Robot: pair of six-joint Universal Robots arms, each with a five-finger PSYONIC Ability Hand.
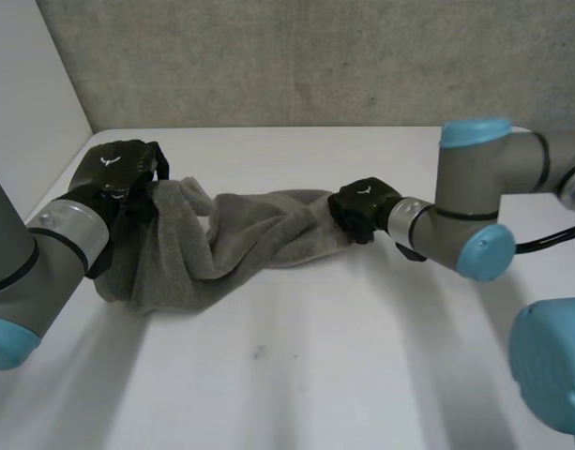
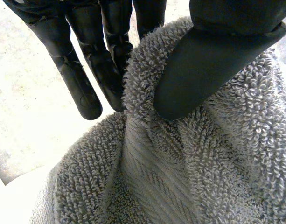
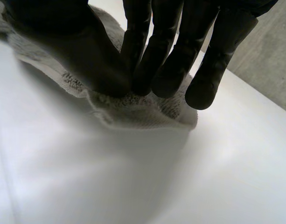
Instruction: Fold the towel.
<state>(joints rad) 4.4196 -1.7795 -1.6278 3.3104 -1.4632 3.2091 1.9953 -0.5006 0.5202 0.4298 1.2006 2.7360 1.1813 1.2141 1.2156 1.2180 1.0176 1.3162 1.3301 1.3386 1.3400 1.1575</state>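
A grey terry towel lies bunched in a long twisted band across the white table. My left hand holds its left end lifted off the table; in the left wrist view the thumb presses the towel against the fingers. My right hand is at the towel's right end, low on the table. In the right wrist view its thumb and fingers pinch the towel's edge where it lies on the table.
A grey wall runs behind the table and a white panel stands at the left. Bare tabletop stretches in front of the towel.
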